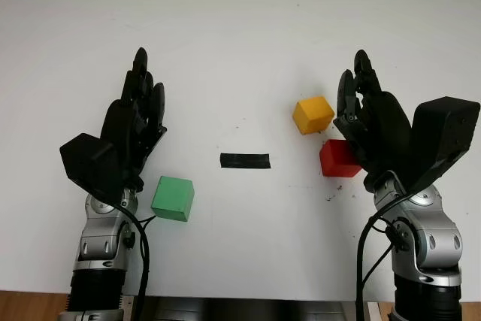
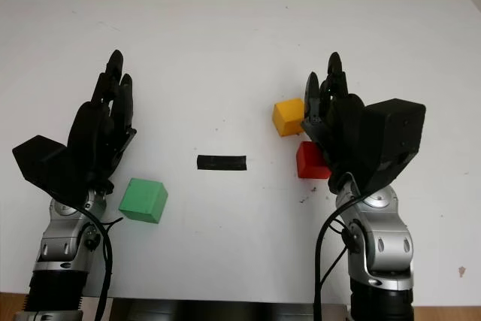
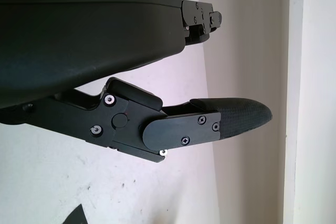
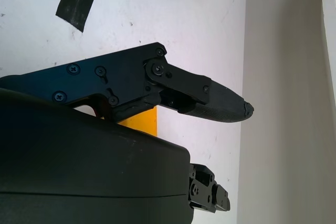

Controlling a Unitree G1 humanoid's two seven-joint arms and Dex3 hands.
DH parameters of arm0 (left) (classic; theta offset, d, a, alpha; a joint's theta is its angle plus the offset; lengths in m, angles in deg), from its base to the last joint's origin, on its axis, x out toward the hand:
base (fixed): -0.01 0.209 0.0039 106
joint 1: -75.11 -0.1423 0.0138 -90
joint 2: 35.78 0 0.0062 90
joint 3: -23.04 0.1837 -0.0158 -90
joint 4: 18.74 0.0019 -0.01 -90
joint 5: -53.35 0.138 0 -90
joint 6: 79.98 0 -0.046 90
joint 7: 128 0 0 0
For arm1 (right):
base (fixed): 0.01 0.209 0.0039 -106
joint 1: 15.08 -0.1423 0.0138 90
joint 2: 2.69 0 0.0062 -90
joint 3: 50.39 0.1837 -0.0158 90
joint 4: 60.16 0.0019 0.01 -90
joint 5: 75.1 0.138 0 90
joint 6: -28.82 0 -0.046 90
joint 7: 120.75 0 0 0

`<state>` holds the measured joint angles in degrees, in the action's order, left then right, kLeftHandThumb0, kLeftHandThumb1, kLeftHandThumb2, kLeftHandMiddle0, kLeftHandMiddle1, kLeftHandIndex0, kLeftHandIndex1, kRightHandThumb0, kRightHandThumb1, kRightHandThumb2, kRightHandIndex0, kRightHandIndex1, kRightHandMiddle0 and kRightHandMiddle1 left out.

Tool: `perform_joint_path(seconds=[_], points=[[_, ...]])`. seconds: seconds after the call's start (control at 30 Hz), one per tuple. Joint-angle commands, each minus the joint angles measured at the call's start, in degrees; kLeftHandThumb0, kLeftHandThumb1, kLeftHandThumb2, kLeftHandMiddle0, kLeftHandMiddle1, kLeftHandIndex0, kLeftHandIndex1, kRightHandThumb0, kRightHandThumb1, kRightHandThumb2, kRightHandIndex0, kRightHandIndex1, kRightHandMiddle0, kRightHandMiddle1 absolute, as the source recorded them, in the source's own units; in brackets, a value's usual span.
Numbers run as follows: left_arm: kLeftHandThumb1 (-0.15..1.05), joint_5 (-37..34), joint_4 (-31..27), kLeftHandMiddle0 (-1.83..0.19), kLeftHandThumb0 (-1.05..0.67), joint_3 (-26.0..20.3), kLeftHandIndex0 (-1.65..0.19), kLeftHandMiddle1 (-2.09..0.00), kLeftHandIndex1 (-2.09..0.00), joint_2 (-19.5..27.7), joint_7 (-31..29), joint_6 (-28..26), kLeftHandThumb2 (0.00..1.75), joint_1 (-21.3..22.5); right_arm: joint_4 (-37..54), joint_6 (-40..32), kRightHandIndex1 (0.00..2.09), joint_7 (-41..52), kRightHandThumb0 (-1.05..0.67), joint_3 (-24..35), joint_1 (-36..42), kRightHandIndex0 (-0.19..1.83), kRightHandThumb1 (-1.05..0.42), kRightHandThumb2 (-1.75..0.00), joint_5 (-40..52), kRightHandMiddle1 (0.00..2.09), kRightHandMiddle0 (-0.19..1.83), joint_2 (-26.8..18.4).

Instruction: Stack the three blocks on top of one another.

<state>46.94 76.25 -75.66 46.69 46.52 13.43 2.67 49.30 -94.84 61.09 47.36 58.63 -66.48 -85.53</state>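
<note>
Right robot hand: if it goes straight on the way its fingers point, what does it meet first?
Probably nothing: the right robot hand points up the bare white table. The yellow block sits just beside that line, so it might be brushed; depth is unclear.

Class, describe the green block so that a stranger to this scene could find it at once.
Start at the strip of black tape in the middle of the white table. Toward the open left hand sits the green cube-shaped block, alone. The yellow block and red block sit together by the open right hand.
</note>
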Motion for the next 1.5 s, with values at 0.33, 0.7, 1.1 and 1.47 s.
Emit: perform_joint_path(seconds=[0.33, 0.7, 1.1, 1.47], points=[[1.05, 0.41, 0.77, 0.07, -0.78, 0.02, 0.02, -0.06, -0.07, -0.03, 0.85, -0.23, 0.55, 0.76, 0.42, 0.17, 0.00, 0.37, -0.57, 1.45, -1.85, -0.19, -1.05, -0.73, 0.05, 0.00, -0.19, -1.50], [1.05, -1.15, -0.31, 0.08, -0.78, -1.72, 0.04, -0.05, -0.05, 1.46, -0.41, -0.45, 0.56, 0.03, 1.29, 1.97, 0.08, 5.95, -0.68, 2.55, -10.12, -0.05, -1.05, -0.31, -4.70, 0.10, -0.03, -14.83], [1.05, -1.83, -0.20, 0.08, -0.77, -1.97, 0.04, -0.05, -0.06, 1.98, -1.15, -0.37, 0.53, -0.35, 4.65, 6.23, 0.26, 18.42, -0.62, 2.82, -6.30, 0.38, -0.93, -0.05, -12.92, 0.67, 0.17, -32.69], [1.05, -1.56, -0.19, 0.09, -0.77, -1.29, 0.04, -0.05, -0.05, 1.91, -0.96, -0.74, 0.54, -0.23, 17.61, 8.41, 0.19, 26.09, -0.57, -0.16, 7.76, 0.63, -0.81, -0.06, -33.06, 0.08, 0.67, -44.19]])
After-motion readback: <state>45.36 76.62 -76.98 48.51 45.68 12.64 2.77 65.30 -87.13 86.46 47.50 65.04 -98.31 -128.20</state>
